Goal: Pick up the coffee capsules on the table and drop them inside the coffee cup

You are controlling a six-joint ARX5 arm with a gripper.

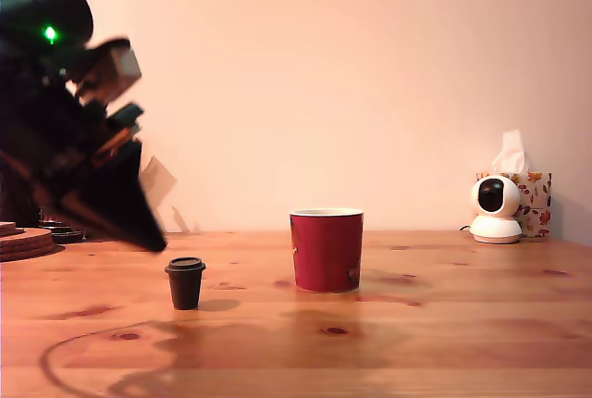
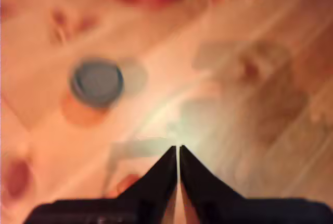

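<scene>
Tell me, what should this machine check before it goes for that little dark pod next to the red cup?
1. The coffee capsule stands alone on the table: ok.
2. The pincer is open enough to take it: not ok, jaws shut on nothing.
3. The pincer is lined up over the capsule: not ok, it hangs above and to the exterior view's left of it.
4. The coffee cup is upright: ok.
5. Bare table between capsule and cup: ok.
6. Room inside the cup: cannot tell, its inside is hidden.
</scene>
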